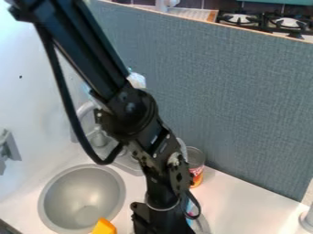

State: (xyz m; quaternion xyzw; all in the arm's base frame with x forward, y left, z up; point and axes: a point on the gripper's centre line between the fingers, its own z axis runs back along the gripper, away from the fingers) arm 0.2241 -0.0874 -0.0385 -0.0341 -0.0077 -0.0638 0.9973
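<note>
You have the black gripper (164,223) at the bottom edge of the view, hanging down over the white counter (235,208). You cannot tell whether its jaws are spread, pressed together or pinching something.

The relation to read is sideways. The yellow-orange piece (105,227) lies at the bottom edge, to the view's left of your gripper, with a narrow stretch of counter between the two in this view. It sits by the lower right part of the round grey sink basin's rim (120,201), overlapping it in the view; you cannot tell whether it touches the rim or stands above it. Its upper end is blunt, and its lower part runs out of the view, so you cannot be sure of its long axis.

On the other side, just to the view's right of the gripper, you have a blue-and-grey item (201,223), partly hidden by the arm. You cannot make out its full shape or which way it points.

Your one black arm (79,41) slants in from the upper left, so it is the only one to weigh. Farther back and right, the can (196,164) with a red-and-orange label stands upright beside the grey-blue partition (226,100), partly behind the arm's wrist.
</note>
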